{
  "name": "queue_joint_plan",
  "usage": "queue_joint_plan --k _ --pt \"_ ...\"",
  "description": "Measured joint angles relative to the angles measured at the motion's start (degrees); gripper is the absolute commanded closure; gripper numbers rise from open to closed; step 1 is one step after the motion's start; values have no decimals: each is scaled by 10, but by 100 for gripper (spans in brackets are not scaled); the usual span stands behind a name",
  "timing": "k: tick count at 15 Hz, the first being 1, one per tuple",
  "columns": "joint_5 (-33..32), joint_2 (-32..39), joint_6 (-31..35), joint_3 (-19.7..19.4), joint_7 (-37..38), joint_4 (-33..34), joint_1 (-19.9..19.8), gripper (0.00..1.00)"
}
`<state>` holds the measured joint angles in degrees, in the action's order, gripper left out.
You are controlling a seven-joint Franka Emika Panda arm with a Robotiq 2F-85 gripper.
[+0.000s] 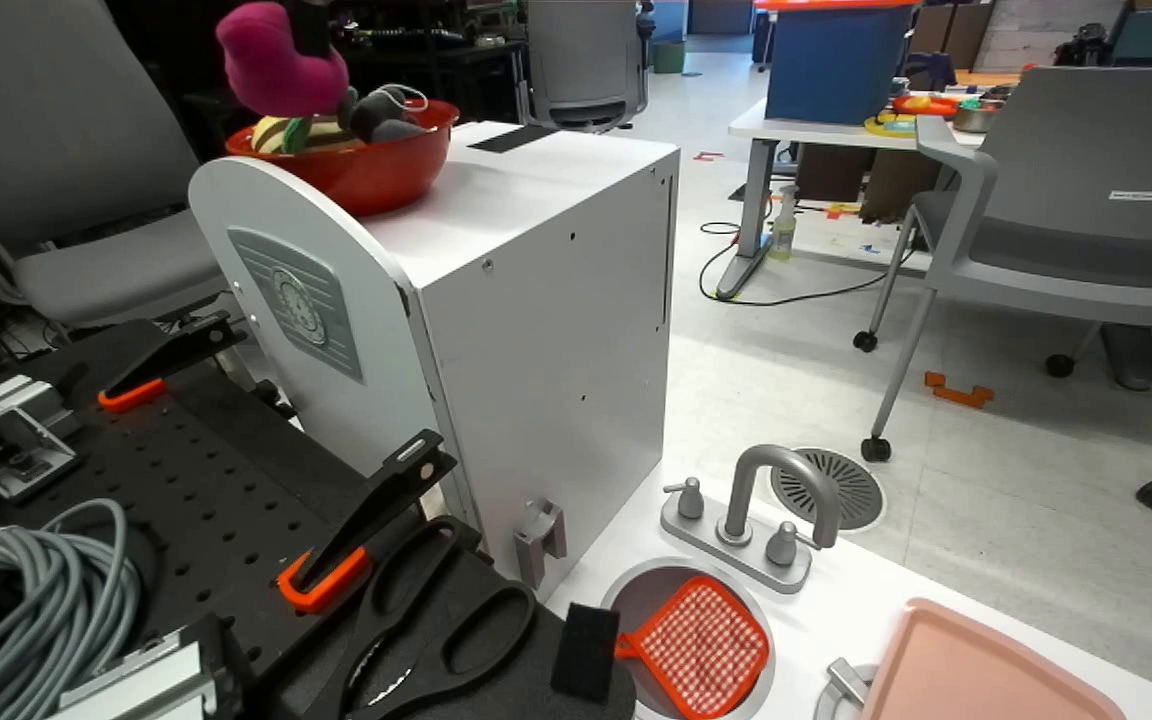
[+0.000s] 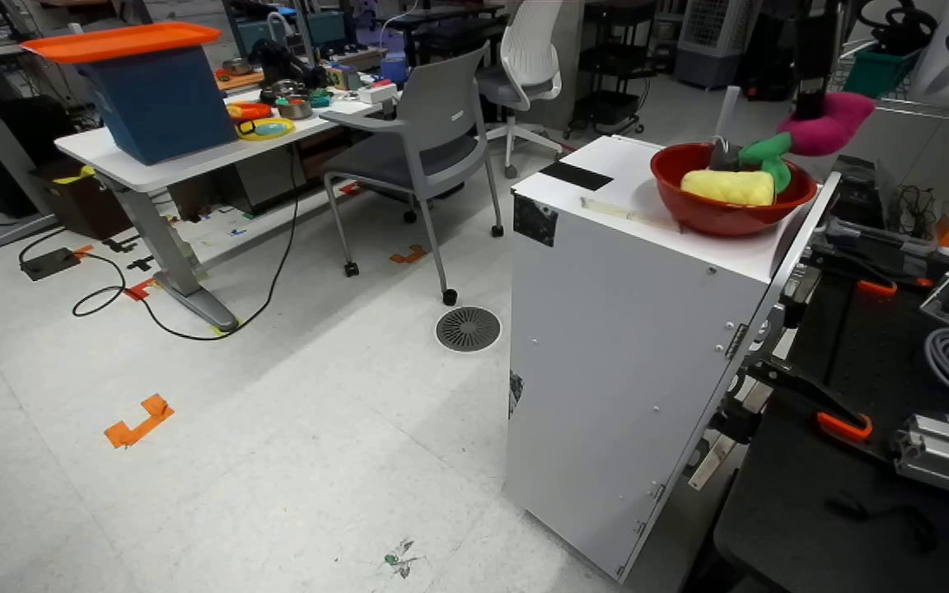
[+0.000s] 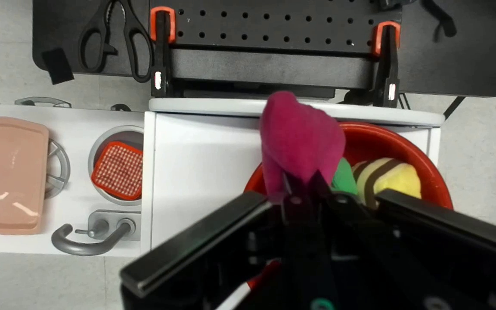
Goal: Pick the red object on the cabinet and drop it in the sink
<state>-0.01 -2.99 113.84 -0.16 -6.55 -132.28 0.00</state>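
Observation:
The red object, a magenta plush lump, shows in both exterior views (image 1: 281, 62) (image 2: 833, 125) and in the wrist view (image 3: 302, 137). My gripper (image 3: 302, 183) is shut on it and holds it above the red bowl's rim; the fingers are dark and partly hidden by it. The cabinet (image 1: 566, 370) is white and boxy, with the bowl on its top; it also shows in an exterior view (image 2: 614, 354) and the wrist view (image 3: 196, 172). The sink (image 1: 644, 598) is a round grey basin beside the cabinet, lower down; it also shows in the wrist view (image 3: 109, 138).
The red bowl (image 1: 376, 185) holds yellow, green and grey items. An orange-red mesh piece (image 1: 706, 640) lies in the sink. A grey faucet (image 1: 771, 480) rises behind the basin, and a pink tray (image 1: 986, 670) lies beside it. Black clamps (image 1: 376, 510) and scissors (image 1: 446, 610) are near.

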Motion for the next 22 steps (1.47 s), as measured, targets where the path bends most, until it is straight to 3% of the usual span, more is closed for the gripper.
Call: queue_joint_plan --k 8,18,22 --pt "5 -19 0 -9 -41 -1 -1 99" --pt "4 -47 0 -21 5 -2 -21 99" --pt "0 -53 0 -24 62 -2 -31 99"
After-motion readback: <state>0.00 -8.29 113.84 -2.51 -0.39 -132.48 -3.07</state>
